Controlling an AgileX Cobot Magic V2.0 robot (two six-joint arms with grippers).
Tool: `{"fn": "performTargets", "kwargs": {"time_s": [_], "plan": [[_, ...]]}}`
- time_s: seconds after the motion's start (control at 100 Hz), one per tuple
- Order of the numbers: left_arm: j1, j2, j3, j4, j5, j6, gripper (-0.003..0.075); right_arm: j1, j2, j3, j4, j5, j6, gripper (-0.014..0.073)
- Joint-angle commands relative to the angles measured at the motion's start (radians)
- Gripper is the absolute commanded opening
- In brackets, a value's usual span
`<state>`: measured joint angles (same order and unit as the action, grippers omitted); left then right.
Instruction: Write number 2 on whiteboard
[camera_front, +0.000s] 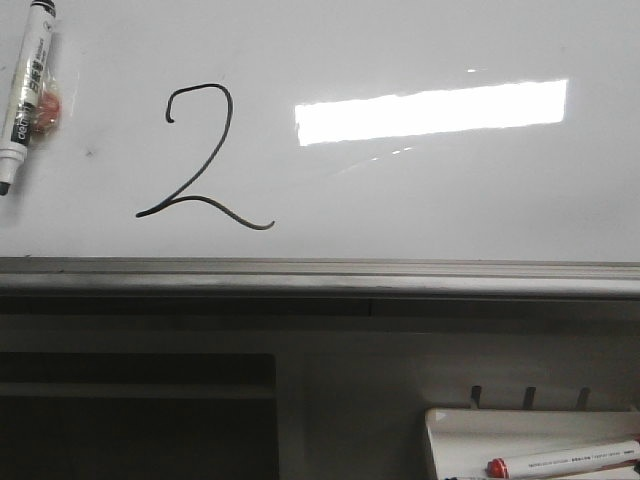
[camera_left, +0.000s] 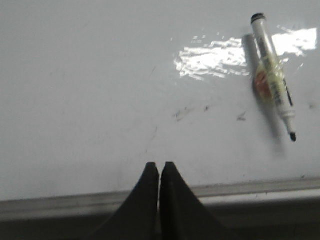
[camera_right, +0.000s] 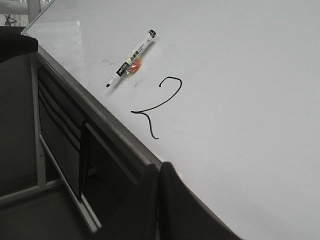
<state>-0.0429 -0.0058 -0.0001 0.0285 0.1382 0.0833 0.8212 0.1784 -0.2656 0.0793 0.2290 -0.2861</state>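
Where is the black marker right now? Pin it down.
In the front view the black marker lies uncapped on the whiteboard at far left, left of the number 2.

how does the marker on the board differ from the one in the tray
The black-capped marker lies on the whiteboard left of the number 2, steeply angled, tip uncovered. The red-capped marker lies nearly level in the white tray below the rail. Both have white barrels.
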Motion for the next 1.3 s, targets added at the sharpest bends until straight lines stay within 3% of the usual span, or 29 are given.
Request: {"fn": "performTargets", "kwargs": {"time_s": [0.0, 0.17, 1.29], "plan": [[0.014, -0.025, 0.011, -0.001, -0.005, -0.016, -0.002, -0.006, 0.009, -0.026, -0.005, -0.083, -0.001, -0.0051], [0.04, -0.025, 0.011, -0.001, 0.13, -0.018, -0.002, -0.006, 0.009, -0.026, -0.005, -0.083, -0.001, -0.0051], [0.059, -0.025, 0.012, -0.001, 0.116, -0.018, -0.002, -0.006, 0.009, -0.026, -0.005, -0.083, -0.001, -0.0051]]}}
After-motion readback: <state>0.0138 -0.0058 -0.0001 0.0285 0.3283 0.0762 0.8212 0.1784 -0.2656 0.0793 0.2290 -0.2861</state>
